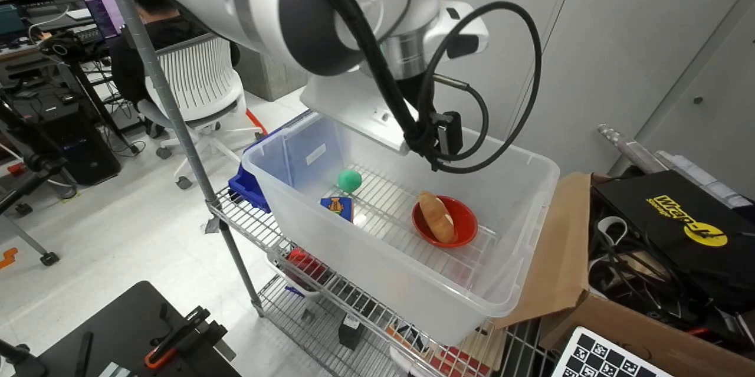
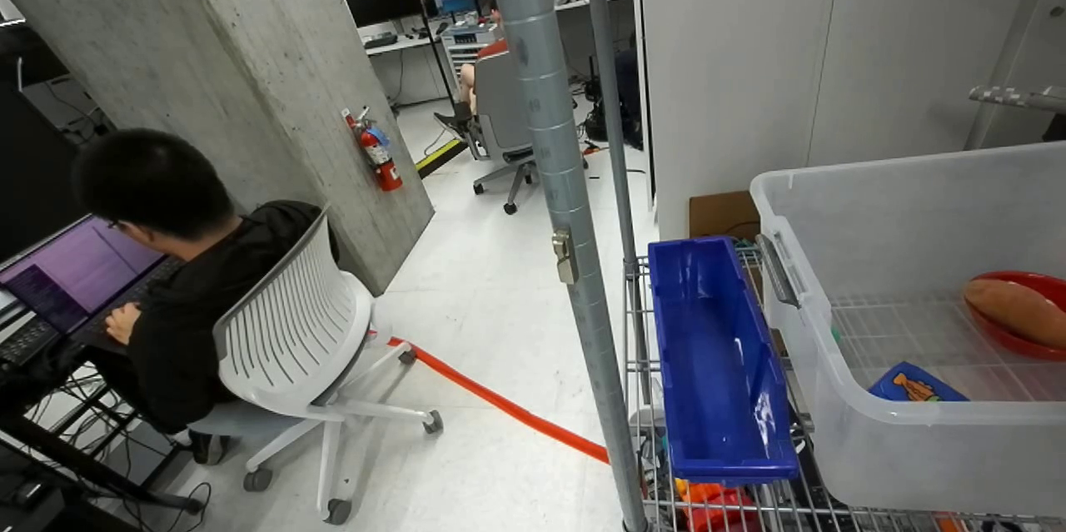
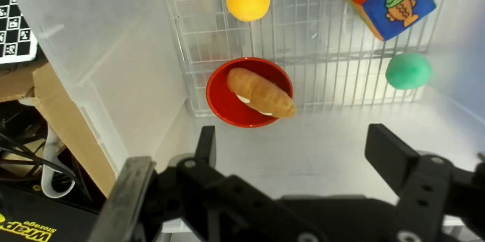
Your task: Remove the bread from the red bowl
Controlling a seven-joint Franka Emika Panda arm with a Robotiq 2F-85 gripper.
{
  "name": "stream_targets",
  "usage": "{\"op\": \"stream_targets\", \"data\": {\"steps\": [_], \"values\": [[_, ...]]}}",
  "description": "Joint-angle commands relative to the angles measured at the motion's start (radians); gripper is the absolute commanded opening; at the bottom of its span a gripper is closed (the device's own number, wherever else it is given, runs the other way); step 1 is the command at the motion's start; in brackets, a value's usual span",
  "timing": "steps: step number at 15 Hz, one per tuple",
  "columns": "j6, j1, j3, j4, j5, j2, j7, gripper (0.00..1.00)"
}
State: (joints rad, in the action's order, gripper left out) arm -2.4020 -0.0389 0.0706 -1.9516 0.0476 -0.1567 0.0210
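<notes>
Wrist view: I see my gripper (image 3: 297, 149), jaws spread wide; bread (image 3: 261, 92) sits in the red bowl (image 3: 223, 100), beyond the jaw ends, nearer the picture-left jaw.
</notes>
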Motion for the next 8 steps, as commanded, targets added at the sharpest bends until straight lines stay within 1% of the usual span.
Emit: {"op": "stream_targets", "data": {"steps": [1,2,4,5,6,8], "values": [[-0.032,-0.025,-0.015,0.209,-0.102,-0.223,-0.034,1.0],[-0.048,-0.038,-0.03,0.25,-0.148,-0.273,-0.012,1.0],[-0.025,-0.044,-0.028,0.345,-0.175,-0.381,-0.055,1.0],[-0.037,-0.059,-0.045,0.392,-0.223,-0.434,-0.058,1.0],[-0.006,-0.074,-0.063,0.443,-0.271,-0.484,-0.074,1.0],[0.009,-0.085,-0.073,0.542,-0.312,-0.576,-0.108,1.0]]}}
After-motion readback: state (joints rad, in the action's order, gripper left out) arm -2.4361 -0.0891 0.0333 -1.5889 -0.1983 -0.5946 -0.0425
